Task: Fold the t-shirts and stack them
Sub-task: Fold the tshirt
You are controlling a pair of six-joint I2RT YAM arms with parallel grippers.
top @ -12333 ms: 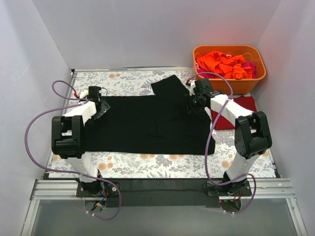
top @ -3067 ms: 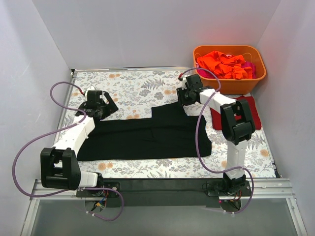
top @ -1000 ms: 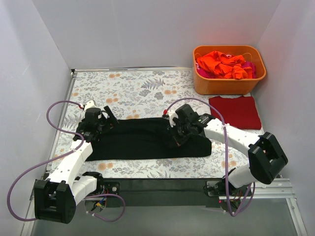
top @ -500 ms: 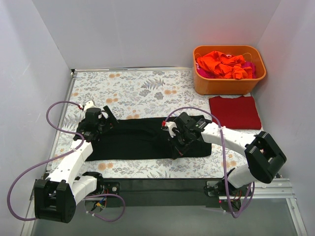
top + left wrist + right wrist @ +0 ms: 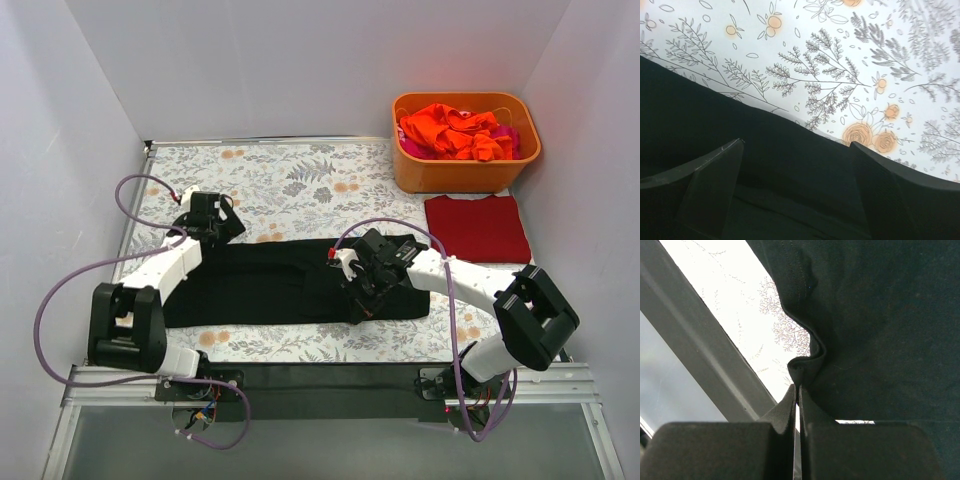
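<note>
The large black t-shirt (image 5: 265,285) lies folded into a long strip across the floral tablecloth (image 5: 290,180). My right gripper (image 5: 360,298) is shut on a pinched fold of the shirt's near edge (image 5: 807,365), right of the strip's middle. In the right wrist view the gripper (image 5: 798,386) holds that fold just above the table's front rail. My left gripper (image 5: 222,224) hovers open over the strip's far left edge. In the left wrist view its fingers (image 5: 715,167) straddle black fabric (image 5: 780,165) with nothing gripped. A folded dark red t-shirt (image 5: 480,228) lies at the right.
The orange plastic tub (image 5: 460,172) at the back right holds crumpled orange t-shirts (image 5: 450,128) and a bit of pink (image 5: 511,136). White walls close in the table on three sides. A metal rail (image 5: 330,378) runs along the front edge.
My left gripper has moved only a little over the shirt's far left edge, jaws still open. The right gripper has moved to the near edge and shut on the fold.
</note>
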